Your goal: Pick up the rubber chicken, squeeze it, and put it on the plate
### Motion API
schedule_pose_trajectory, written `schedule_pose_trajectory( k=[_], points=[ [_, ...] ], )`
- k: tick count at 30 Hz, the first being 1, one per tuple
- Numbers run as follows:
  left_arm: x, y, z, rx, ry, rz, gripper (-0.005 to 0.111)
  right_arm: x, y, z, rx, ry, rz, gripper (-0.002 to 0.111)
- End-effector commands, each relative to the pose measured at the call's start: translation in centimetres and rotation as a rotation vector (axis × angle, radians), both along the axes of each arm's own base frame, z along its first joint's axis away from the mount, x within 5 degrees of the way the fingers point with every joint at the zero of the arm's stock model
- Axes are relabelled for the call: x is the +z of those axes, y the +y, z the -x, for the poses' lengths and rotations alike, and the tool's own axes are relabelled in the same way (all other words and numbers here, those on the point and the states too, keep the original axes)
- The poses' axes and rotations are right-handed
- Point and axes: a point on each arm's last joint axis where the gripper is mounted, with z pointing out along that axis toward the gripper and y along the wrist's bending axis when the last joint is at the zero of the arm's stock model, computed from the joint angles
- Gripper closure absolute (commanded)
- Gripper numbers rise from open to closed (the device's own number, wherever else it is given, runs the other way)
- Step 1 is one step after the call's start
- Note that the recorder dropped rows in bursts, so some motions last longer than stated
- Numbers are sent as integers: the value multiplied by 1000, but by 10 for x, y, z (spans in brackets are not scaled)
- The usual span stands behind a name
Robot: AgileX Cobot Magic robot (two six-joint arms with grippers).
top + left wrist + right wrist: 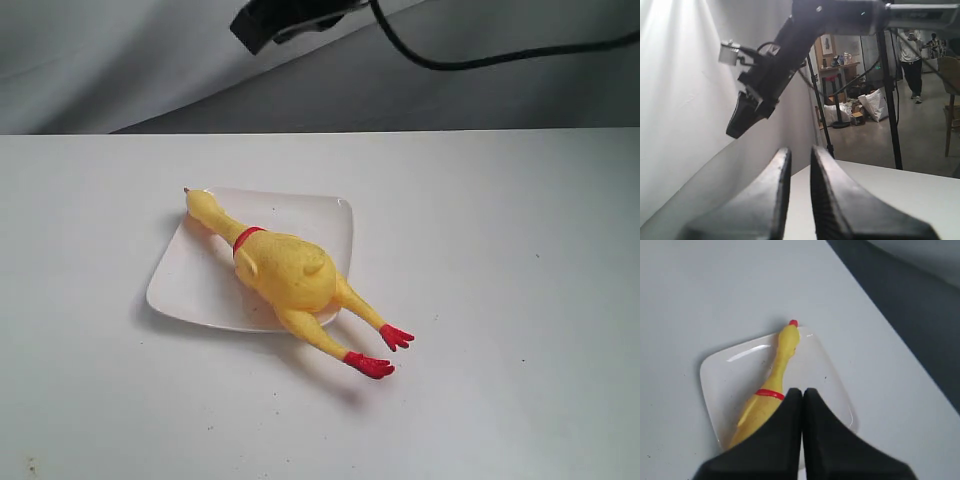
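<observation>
Already the yellow rubber chicken (285,270) lies across the white square plate (190,285); right tool (802,390) pressed together, left tool (799,150) narrowly parted.

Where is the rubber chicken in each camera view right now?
Exterior view: rubber chicken left of centre, lying diagonally on the plate, red feet past its edge.
Left wrist view: not in it.
Right wrist view: rubber chicken from centre toward lower left, red comb uppermost, body partly hidden.
Shared landmark: the white plate under it, seen in the exterior and right wrist views.
</observation>
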Motion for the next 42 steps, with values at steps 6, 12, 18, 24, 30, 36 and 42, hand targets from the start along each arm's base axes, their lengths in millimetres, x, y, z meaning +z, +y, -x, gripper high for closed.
schedule_pose_trajectory(
  k=[6, 12, 18, 24, 30, 36, 42],
  points=[
    [0, 1, -1, 16, -4, 3, 91, 33, -16, 115, -55, -352, -131, 108],
    [0, 1, -1, 16, -4, 3, 91, 28, -60, 164, -131, -509, -219, 108],
    [0, 1, -1, 12, -4, 2, 91, 11, -106, 196, -72, -552, -279, 108],
    [0, 1, -1, 12, -4, 2, 91, -4, -150, 216, -116, -483, -371, 108],
    [0, 1, -1, 12, -4, 2, 91, -7, -180, 232, -167, -332, -495, 108],
    [0, 1, -1, 12, -4, 2, 91, -1, -198, 240, -170, -345, -567, 108],
    [0, 1, -1, 12, -4, 2, 91, 2, -204, 242, -172, -360, -586, 108]
  ],
)
